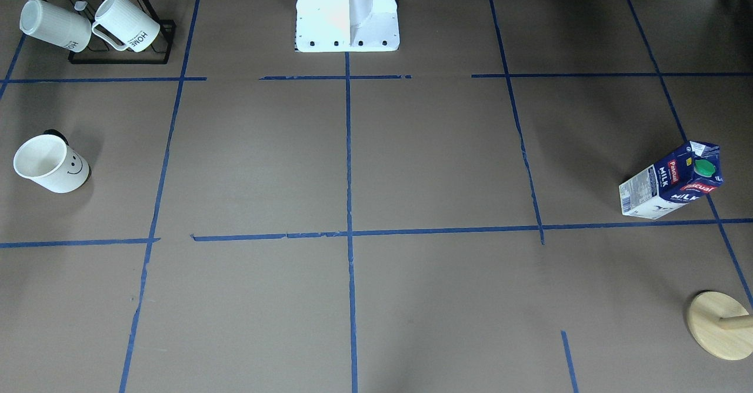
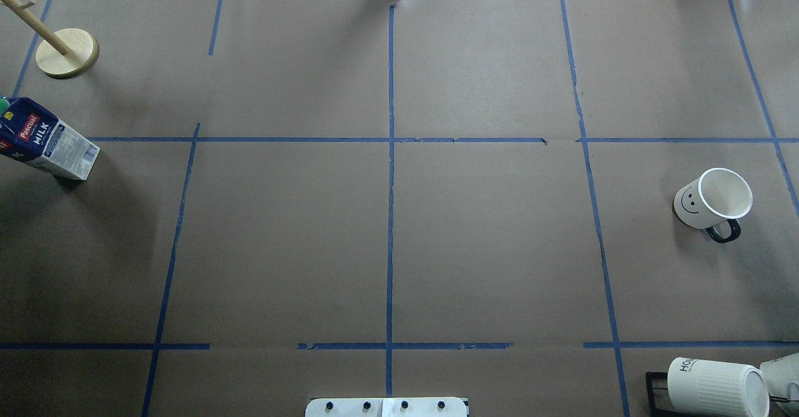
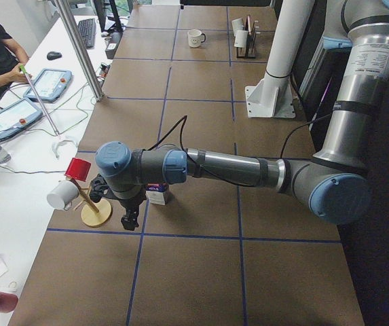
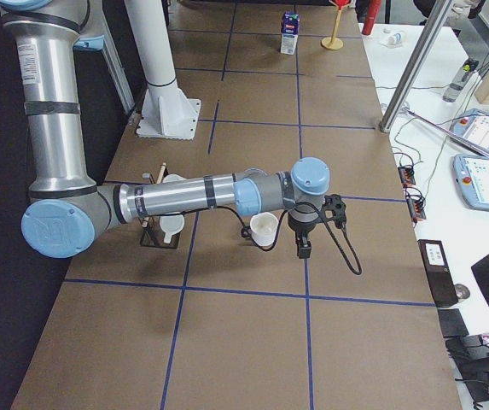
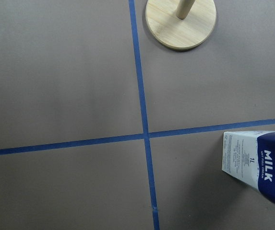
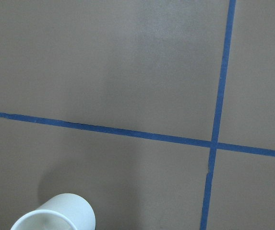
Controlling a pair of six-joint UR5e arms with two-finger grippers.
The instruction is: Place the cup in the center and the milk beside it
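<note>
The cup (image 1: 52,163), white with a smiley face, stands upright at the table's end on my right; it also shows in the overhead view (image 2: 711,201) and the right wrist view (image 6: 55,215). The milk (image 1: 670,181) stands upright at the opposite end, and shows in the overhead view (image 2: 50,145) and the left wrist view (image 5: 262,163). The center (image 2: 399,148) is bare brown paper. My left gripper (image 3: 130,219) hangs beside the milk; my right gripper (image 4: 302,248) hangs beside the cup (image 4: 264,229). I cannot tell whether either is open or shut.
A wooden stand with a round base (image 1: 720,325) is near the milk and carries a red and a white cup (image 3: 79,168). A black rack (image 1: 159,52) with two ribbed "HOME" mugs stands near the cup. The white robot base (image 1: 347,10) is at mid-table.
</note>
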